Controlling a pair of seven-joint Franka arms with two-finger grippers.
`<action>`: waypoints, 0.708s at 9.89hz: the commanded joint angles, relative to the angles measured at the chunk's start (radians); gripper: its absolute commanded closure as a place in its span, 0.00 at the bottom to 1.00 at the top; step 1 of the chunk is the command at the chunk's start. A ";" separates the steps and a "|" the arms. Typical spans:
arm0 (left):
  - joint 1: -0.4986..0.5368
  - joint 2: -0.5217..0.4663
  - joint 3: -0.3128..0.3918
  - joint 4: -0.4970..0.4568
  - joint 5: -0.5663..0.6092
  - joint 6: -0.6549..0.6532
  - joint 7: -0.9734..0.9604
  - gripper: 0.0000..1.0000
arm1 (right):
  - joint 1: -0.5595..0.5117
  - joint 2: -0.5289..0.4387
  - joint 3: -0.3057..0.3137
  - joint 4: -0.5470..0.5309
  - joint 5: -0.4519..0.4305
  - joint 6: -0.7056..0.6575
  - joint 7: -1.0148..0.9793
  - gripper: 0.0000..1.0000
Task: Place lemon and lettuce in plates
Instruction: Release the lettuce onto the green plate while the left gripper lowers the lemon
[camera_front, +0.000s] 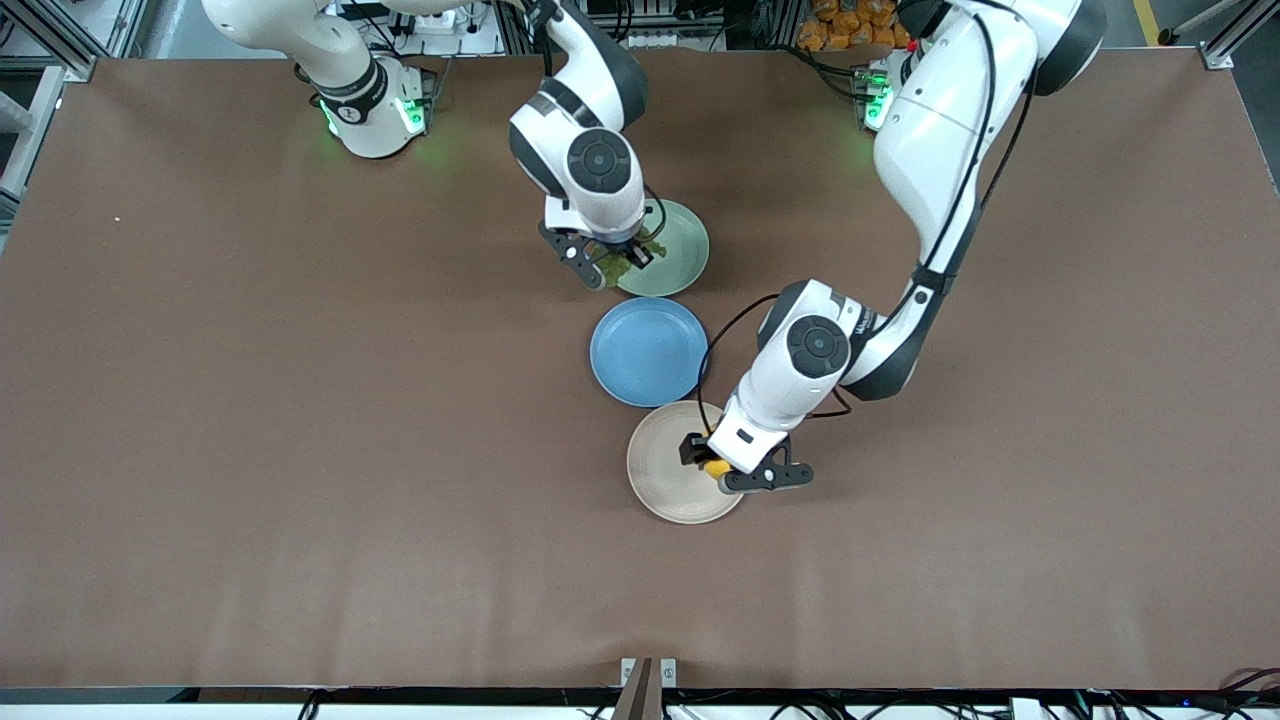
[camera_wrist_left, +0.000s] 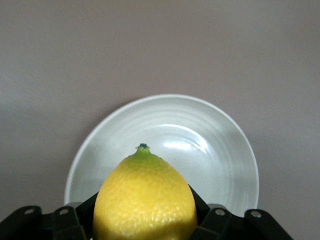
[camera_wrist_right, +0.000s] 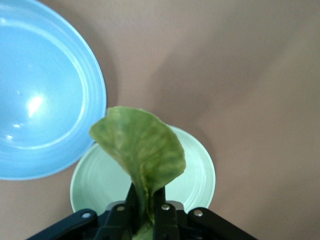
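The left pincer (camera_front: 716, 464) is clamped tight on the lemon (camera_wrist_left: 145, 200), the dark fingers (camera_wrist_left: 80, 220) pressing its flanks. It hangs low over the cream plate (camera_front: 665, 470), over the part of the rim toward the left arm's end of the surface. In the left wrist view the lemon's long axis runs straight out from the pincer, its green-tipped nub pointing toward the middle of the plate, so the dish lies directly under and ahead of the fruit. That is the relation the coming move turns on: I judge that a short descent and a release would leave the lemon inside the rim, though a fruit this oval could roll once freed.

The right pincer (camera_front: 610, 262) hangs over the mint green plate (camera_front: 680, 262), over the side of it toward the right arm's end. Its fingers (camera_wrist_right: 162, 212) are nearly together, pinching the lettuce (camera_wrist_right: 140, 150) by its narrow base. The leaf stands out from the pincer and curls over at its broad end, and the right wrist view shows the mint plate right beneath it. Releasing there should, by my reading, drop the leaf onto the plate.

The blue plate (camera_front: 648, 351) lies between the two task plates, near the middle of the surface, with nothing in it. Only the right arm is over the plate nearer its own base.
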 joint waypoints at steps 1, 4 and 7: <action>-0.033 0.063 0.009 0.040 -0.021 0.076 -0.062 0.63 | 0.022 -0.019 -0.004 -0.005 0.012 0.009 0.042 0.45; -0.033 0.083 0.009 0.038 -0.019 0.087 -0.065 0.59 | 0.056 -0.012 -0.006 0.002 -0.001 0.038 0.123 0.00; -0.030 0.075 0.010 0.037 -0.015 0.087 -0.059 0.03 | -0.005 -0.014 -0.015 0.000 -0.003 0.024 -0.016 0.00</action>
